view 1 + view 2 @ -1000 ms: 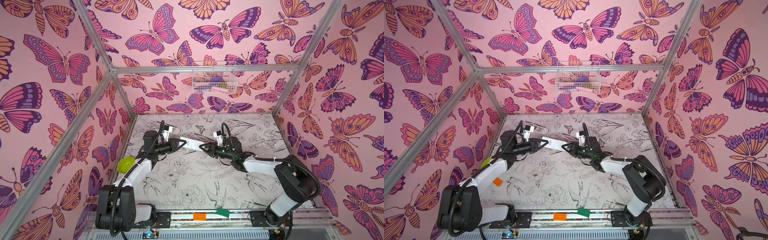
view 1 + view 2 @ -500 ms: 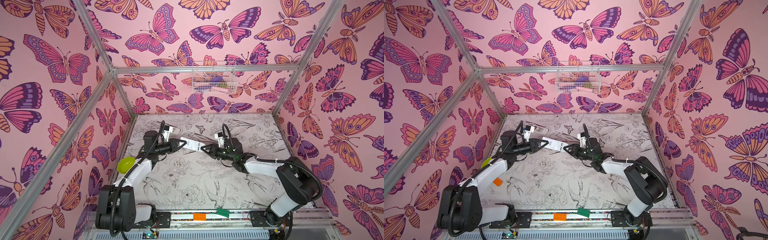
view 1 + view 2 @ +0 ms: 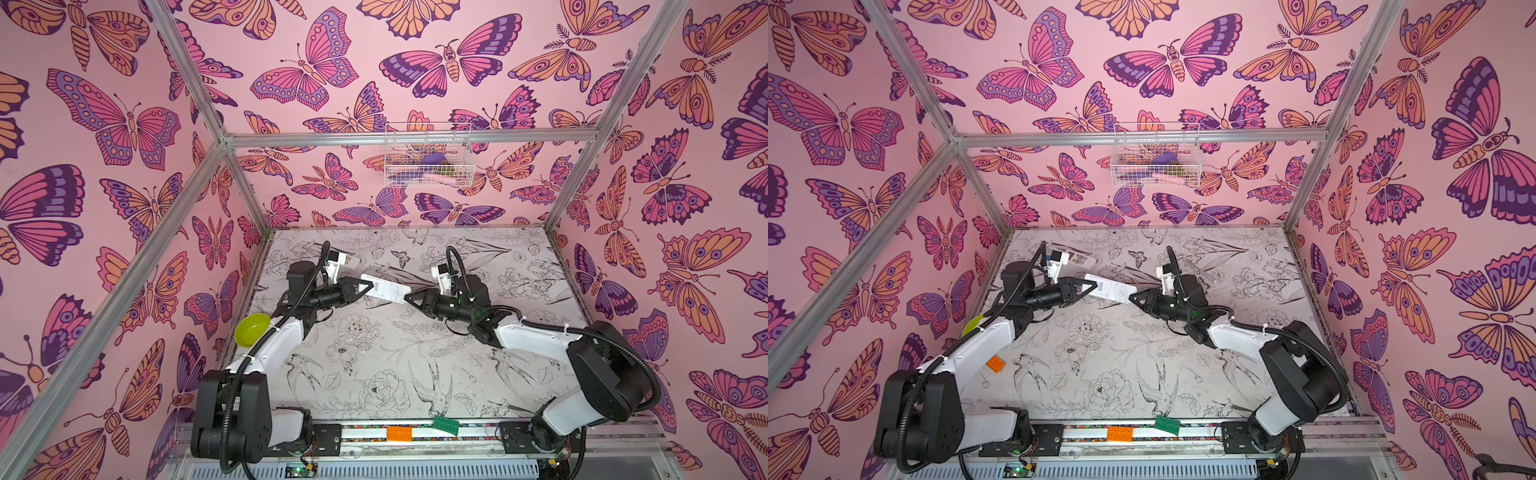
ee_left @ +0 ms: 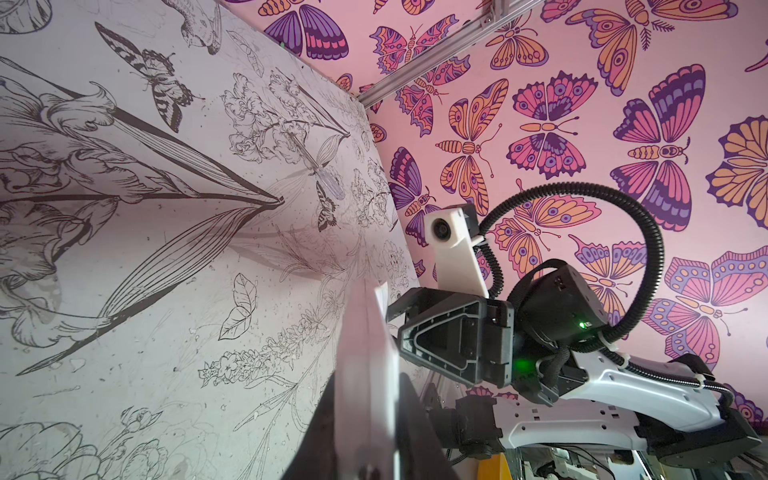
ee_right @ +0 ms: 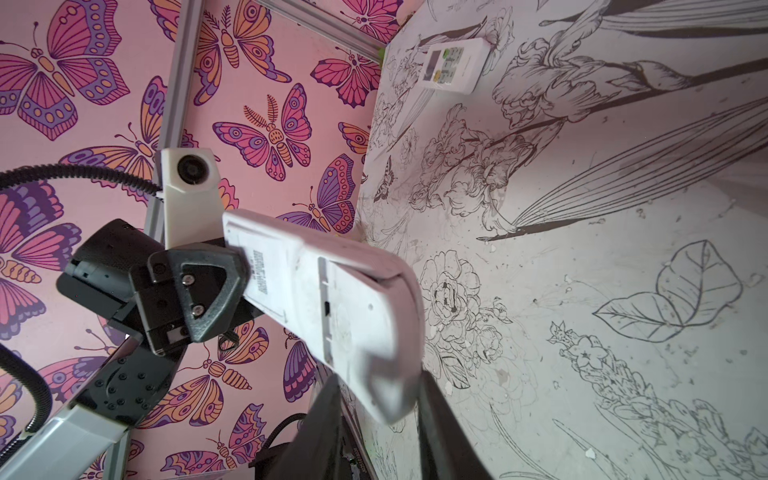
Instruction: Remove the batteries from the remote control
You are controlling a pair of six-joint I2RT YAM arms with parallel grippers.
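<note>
A white remote control [image 3: 386, 289] [image 3: 1111, 289] hangs in the air above the table's back half, held at one end. My left gripper [image 3: 368, 286] [image 4: 368, 382] is shut on one end. My right gripper [image 3: 409, 297] [image 5: 378, 382] is part open around the other end, one finger on each side. The right wrist view shows the remote's back [image 5: 332, 299] with its label and a closed cover. The batteries are hidden.
A second white remote [image 5: 453, 66] [image 3: 1079, 259] lies buttons-up near the back left corner. A clear-handled screwdriver [image 4: 320, 170] lies on the table. A green bowl [image 3: 252, 329] sits at the left edge, an orange brick [image 3: 995, 363] near it. A wire basket [image 3: 428, 156] hangs on the back wall.
Hardly anything: my right gripper has shifted slightly at the remote's end. The left gripper holds the remote in the same place.
</note>
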